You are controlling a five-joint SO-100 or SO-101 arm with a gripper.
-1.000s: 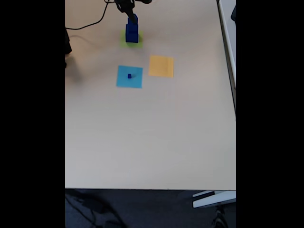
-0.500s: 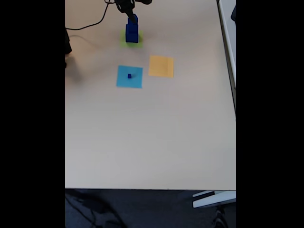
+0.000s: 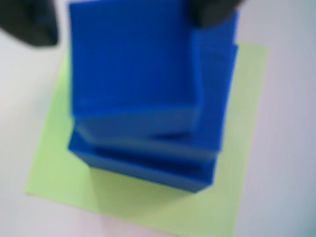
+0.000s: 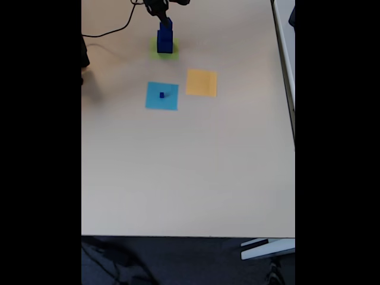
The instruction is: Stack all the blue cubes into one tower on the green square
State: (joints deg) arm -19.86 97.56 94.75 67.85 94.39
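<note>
Fixed view: nothing's shifted; my gripper [image 4: 163,19] still sits atop the stepped dark-blue cube tower [image 4: 164,38], jaw opening unclear; the tiny blue cube [image 4: 161,95] waits well below.

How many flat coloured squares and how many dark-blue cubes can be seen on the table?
Flat squares: 3, namely green square, light-blue square, orange-yellow square.
Dark-blue cubes: 4, namely 3 in the tower, 1 tiny cube on the light-blue square.
Total: 7
</note>
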